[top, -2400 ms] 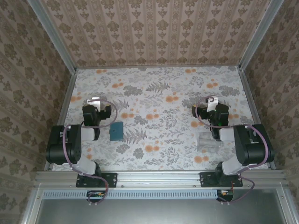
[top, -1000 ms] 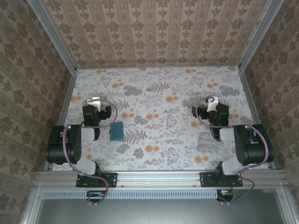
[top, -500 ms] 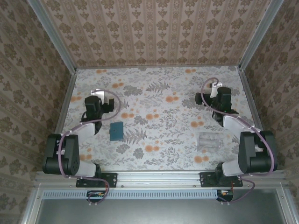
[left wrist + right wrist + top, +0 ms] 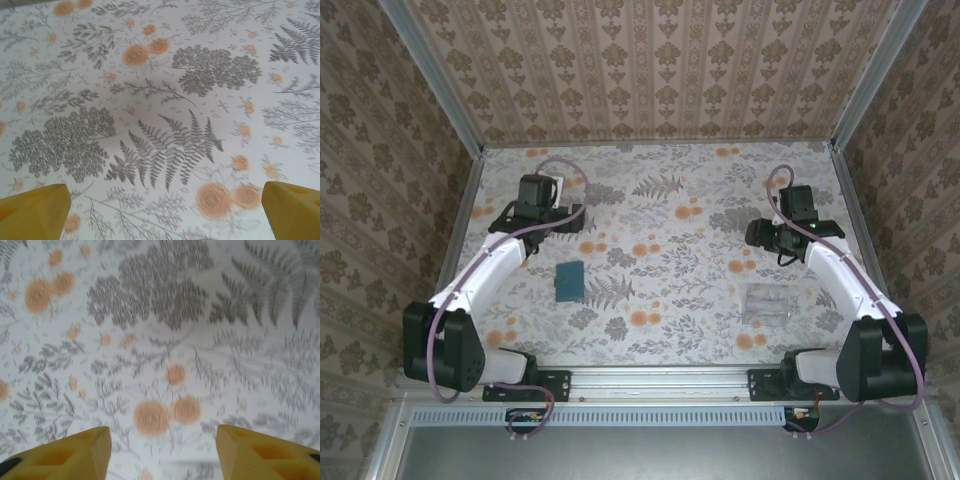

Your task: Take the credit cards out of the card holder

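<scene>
The left pincer (image 4: 165, 212) stands wide, its yellow fingertips (image 4: 35, 212) far apart over bare floral worktop (image 4: 165, 100), with nothing between them. In the top view the left arm (image 4: 490, 262) reaches out toward 12 o'clock on the left side. The card holder (image 4: 568, 281) lies flat at about 5 o'clock from that arm's wrist, apart from it, a small teal rectangle on the print.

The right pincer (image 4: 164, 450) is parted with a clear gap and holds nothing, hanging above orange blossoms. At about 6 o'clock from its wrist a clear plastic box (image 4: 767, 303) rests on the worktop, well apart from the card holder.
</scene>
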